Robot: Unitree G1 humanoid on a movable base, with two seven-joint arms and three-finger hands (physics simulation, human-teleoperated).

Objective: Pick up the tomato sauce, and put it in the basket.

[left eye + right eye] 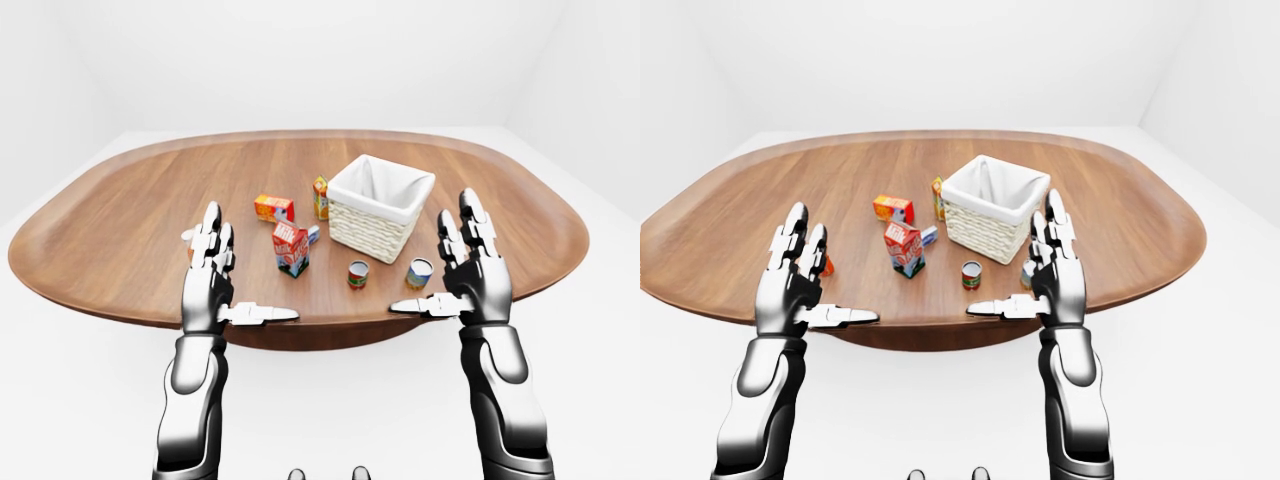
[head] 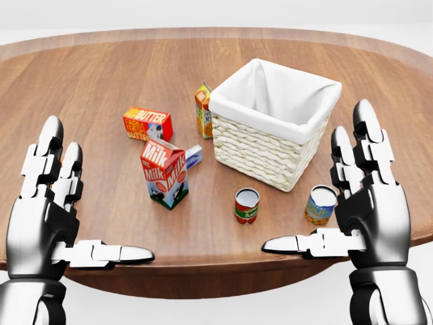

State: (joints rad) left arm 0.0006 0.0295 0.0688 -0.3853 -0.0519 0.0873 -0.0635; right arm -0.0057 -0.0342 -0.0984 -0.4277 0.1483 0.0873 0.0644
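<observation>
Both arms are raised, forearms near vertical in the eye views. Left hand (image 2: 47,217) — palm away from the camera, fingers (image 2: 49,145) extended upward, thumb pointing inward. Right hand (image 2: 369,203) mirrors it — fingers (image 2: 369,128) straight, spread, thumb inward. Neither hand holds anything.
</observation>
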